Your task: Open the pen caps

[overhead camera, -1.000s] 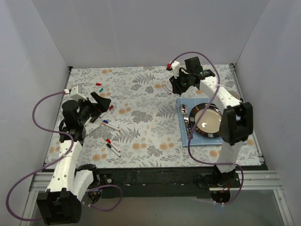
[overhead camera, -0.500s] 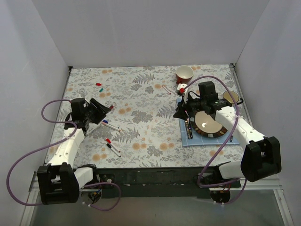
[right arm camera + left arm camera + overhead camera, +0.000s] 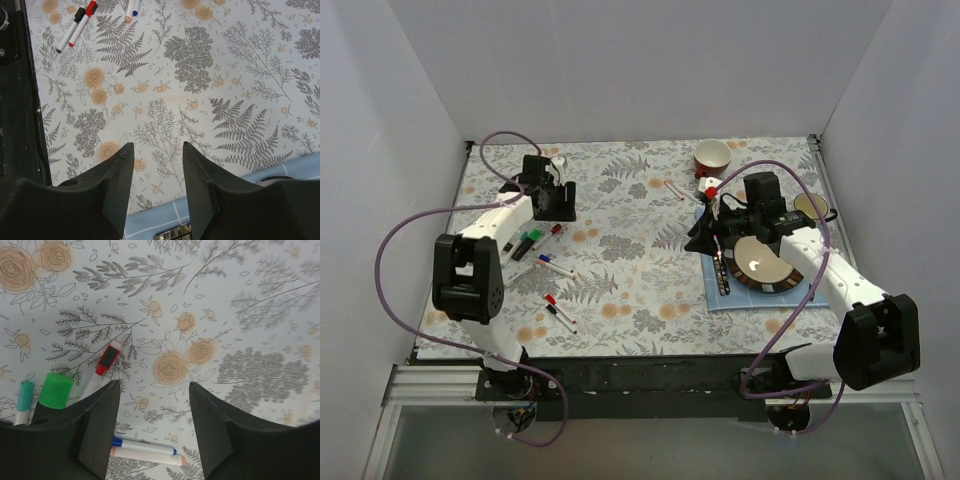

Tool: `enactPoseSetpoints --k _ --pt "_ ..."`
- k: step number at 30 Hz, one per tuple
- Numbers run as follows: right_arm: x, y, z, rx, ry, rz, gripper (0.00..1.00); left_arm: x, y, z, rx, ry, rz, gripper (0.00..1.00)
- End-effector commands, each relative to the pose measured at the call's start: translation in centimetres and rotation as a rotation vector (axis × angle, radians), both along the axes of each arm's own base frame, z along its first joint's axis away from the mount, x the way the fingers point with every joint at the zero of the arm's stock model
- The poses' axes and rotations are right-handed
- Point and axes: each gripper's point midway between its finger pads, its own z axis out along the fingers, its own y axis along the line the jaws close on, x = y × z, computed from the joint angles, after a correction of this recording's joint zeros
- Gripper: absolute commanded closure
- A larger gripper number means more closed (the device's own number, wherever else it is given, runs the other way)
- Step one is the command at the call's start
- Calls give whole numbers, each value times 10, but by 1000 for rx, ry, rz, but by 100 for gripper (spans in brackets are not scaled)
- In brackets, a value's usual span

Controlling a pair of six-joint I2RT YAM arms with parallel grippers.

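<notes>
Several pens lie on the floral cloth at the left: a thick black one with a green cap (image 3: 528, 240), a blue-ended one (image 3: 556, 266), a red-ended one (image 3: 552, 300) and a black-ended one (image 3: 561, 319). One more pen (image 3: 674, 188) lies near the cup. My left gripper (image 3: 560, 208) is open and empty, just behind these pens. Its wrist view shows a red-capped pen (image 3: 107, 359), a green cap (image 3: 55, 390), a teal-ended pen (image 3: 23, 396) and a blue and an orange pen (image 3: 146, 450) between the jaws' tips. My right gripper (image 3: 703, 238) is open and empty over the cloth at the mat's left edge.
A blue mat (image 3: 720, 300) at the right holds a dark plate (image 3: 782, 280) and grey cutlery (image 3: 722, 268). A red-and-white cup (image 3: 712, 157) stands at the back. A mug stands far right. White walls enclose the table.
My left arm has swung from the left edge toward the back, over the pens. My right arm moved from the back to the mat's edge, then held still.
</notes>
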Motion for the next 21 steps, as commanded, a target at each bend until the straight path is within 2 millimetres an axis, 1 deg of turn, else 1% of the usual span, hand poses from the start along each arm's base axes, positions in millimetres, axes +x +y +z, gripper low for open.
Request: enactPoseSetpoints --k 1,3,4,5,6,7,8,10,11,13,14,16,18,21 --pt "-8 4 16 57 -40 47 49 -3 24 -28 296 98 -99 44" --pt "-10 5 15 62 -32 54 49 4 29 -29 337 95 -104 44" --pt "-11 5 14 64 -28 58 49 6 30 -33 348 102 -117 45" --pt "-11 5 13 64 -24 60 49 11 29 -29 354 88 -125 45" --pt "-12 5 14 64 -24 60 49 14 31 -30 367 86 -137 46" --pt "-12 5 12 64 -20 60 49 16 31 -35 368 93 -146 46" --pt "-12 5 13 65 -17 62 49 19 30 -36 367 93 -158 47" --pt "-12 5 11 65 -14 62 49 19 29 -42 365 110 -173 48" --pt "-12 5 10 63 -8 62 49 22 28 -48 361 123 -181 50" --pt "-11 5 9 60 -8 60 49 23 28 -54 357 139 -186 51" --pt "-11 5 8 58 -5 58 49 23 29 -60 357 151 -187 53" --pt "-11 5 7 57 -2 57 49 27 29 -60 345 150 -186 54" --pt "-10 5 5 55 2 56 49 32 34 -62 329 151 -171 57" --pt "-10 5 5 54 -2 55 50 34 40 -65 318 159 -154 59"
